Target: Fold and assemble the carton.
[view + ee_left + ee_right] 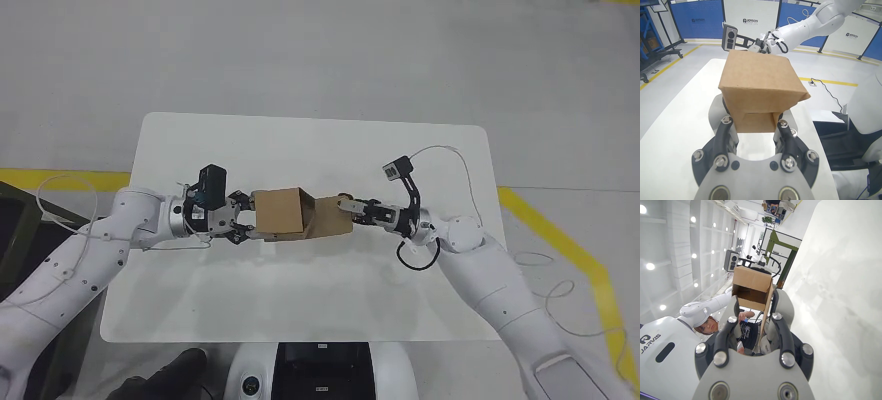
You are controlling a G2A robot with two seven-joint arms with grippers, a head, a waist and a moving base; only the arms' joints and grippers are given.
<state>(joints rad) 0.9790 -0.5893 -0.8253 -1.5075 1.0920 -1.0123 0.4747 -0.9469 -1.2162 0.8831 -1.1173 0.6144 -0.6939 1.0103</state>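
From above, a brown carton (280, 212) sits over the middle of a white table (300, 290), lying on its side between the two arms; the left gripper (240, 214) meets its closed end and the right gripper (345, 205) sits at the opposite end, where a flap (335, 218) sticks out toward it. In the left wrist view, the left gripper (755, 125) is clamped on the carton (757, 79); its fingers (715, 111) stand wide apart and press on either side of the folded end panel; the carton reaches away from the camera with bare table (677, 132) showing beneath its near end; past its far edge the right gripper (758, 48) is partly hidden behind the cardboard. In the right wrist view, the carton (751, 279) turns its open end to the camera, so the inside walls are plain to see; one long flap (767, 306) runs back between the fingers of the right gripper (755, 295); the flap lies against one of the fingers (783, 302) while the other stands well off it, so this gripper is spread and pinches nothing; the table (838, 294) lies along one side, and the left gripper (761, 266) shows behind the carton's far end.
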